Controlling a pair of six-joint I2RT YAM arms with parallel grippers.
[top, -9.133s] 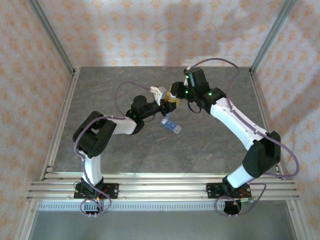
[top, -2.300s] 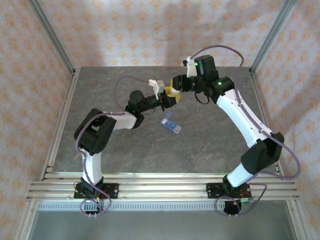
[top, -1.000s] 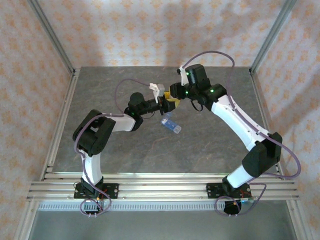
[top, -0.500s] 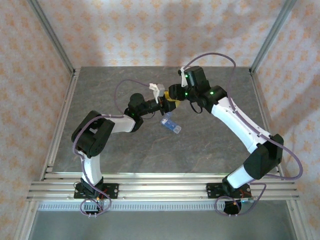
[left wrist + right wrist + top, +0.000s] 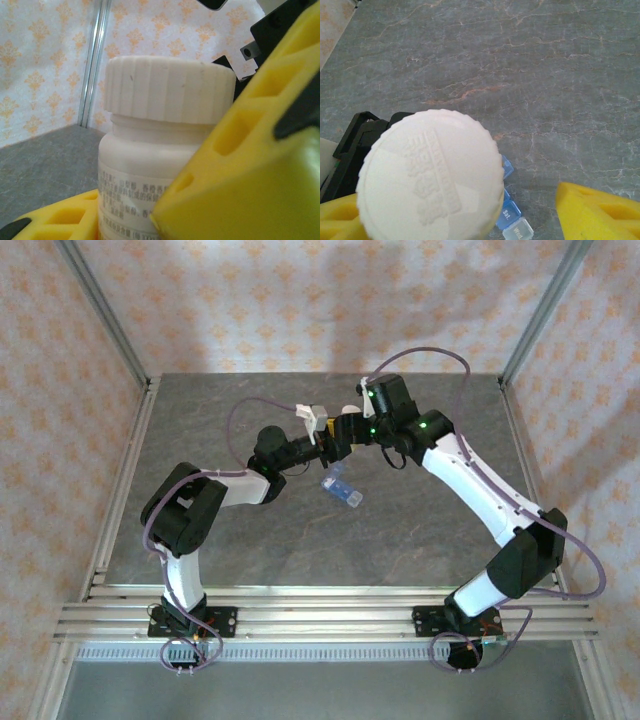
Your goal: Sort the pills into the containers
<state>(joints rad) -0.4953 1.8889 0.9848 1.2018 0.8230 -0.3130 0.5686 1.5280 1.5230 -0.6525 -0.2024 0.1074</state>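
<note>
Your left gripper (image 5: 326, 446) is clamped on a bottle (image 5: 145, 165). In the left wrist view its yellow fingers (image 5: 250, 170) close in from both sides of the white body, one low on the left and one large on the right. The bottle stands upright between them with its ribbed white cap (image 5: 170, 87) on. A printed label (image 5: 125, 192) runs around the body, its lettering too small to read.

Your right gripper (image 5: 470, 215) reaches in at a slant from the right to that cap with its jaws spread apart. In the right wrist view you look down on the round cap top with its raised lettering. One yellow finger stands clear of it on the right, with grey table showing in the gap. The other sits at the lower left, tight beside the cap's rim, and you cannot tell whether it touches.

In the overhead view the two grippers meet above the table (image 5: 230, 530), toward its far edge and about midway between its left and right edges. The pill box (image 5: 341, 486), translucent light blue, lies flat and diagonal roughly at the middle of the surface, just on the near-edge side of the grippers. In the right wrist view it peeks out under the cap's right rim.
</note>
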